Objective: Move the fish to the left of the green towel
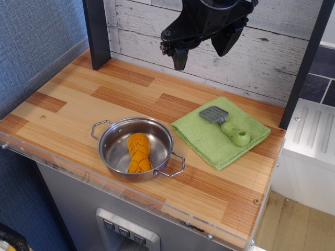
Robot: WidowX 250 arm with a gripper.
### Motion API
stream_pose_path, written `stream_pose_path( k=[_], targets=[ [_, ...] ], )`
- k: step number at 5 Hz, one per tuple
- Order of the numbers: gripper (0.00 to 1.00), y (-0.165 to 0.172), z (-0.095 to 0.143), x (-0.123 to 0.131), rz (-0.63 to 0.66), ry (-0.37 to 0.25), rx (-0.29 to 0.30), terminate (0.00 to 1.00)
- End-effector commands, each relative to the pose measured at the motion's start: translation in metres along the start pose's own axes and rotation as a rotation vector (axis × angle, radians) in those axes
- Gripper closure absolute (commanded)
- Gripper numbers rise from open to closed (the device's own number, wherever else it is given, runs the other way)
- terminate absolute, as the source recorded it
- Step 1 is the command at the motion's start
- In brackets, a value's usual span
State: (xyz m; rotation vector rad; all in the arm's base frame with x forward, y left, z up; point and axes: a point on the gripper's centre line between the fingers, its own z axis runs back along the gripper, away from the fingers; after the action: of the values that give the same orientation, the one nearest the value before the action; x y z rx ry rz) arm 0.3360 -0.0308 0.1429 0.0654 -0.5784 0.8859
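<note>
The fish (138, 151) is an orange-yellow segmented soft toy lying inside the steel pot (112, 141) near the table's front edge. The green towel (209, 141) lies flat to the right of the pot, almost touching it. My gripper (202, 54) is black, hangs high above the back of the table in front of the white plank wall, and its two fingers stand apart with nothing between them. It is well above and behind both the pot and the towel.
A green-handled grey spatula (226, 125) lies on the towel. A dark post (97, 34) stands at the back left and another (306, 63) at the right. The wooden tabletop (78, 99) extends left of the pot. Its front edge has a clear plastic rim.
</note>
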Motion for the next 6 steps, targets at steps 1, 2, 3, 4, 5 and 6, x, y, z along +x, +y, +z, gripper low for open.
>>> stream_pose_path(
  k=[1,2,3,4,5,6],
  targets=[
    [0.00,0.000,0.000,0.000,0.000,0.000,0.000,0.00],
    [0.00,0.019,0.005,-0.007,0.030,-0.021,0.037,0.00],
    [0.00,0.032,0.009,-0.010,0.011,-0.030,0.059,0.00],
    [0.00,0.046,0.007,-0.018,0.003,-0.031,0.076,0.00],
    [0.00,0.061,-0.006,-0.029,0.000,0.018,0.076,0.00],
    [0.00,0.078,-0.016,-0.037,0.012,0.053,0.103,0.00]
  ],
)
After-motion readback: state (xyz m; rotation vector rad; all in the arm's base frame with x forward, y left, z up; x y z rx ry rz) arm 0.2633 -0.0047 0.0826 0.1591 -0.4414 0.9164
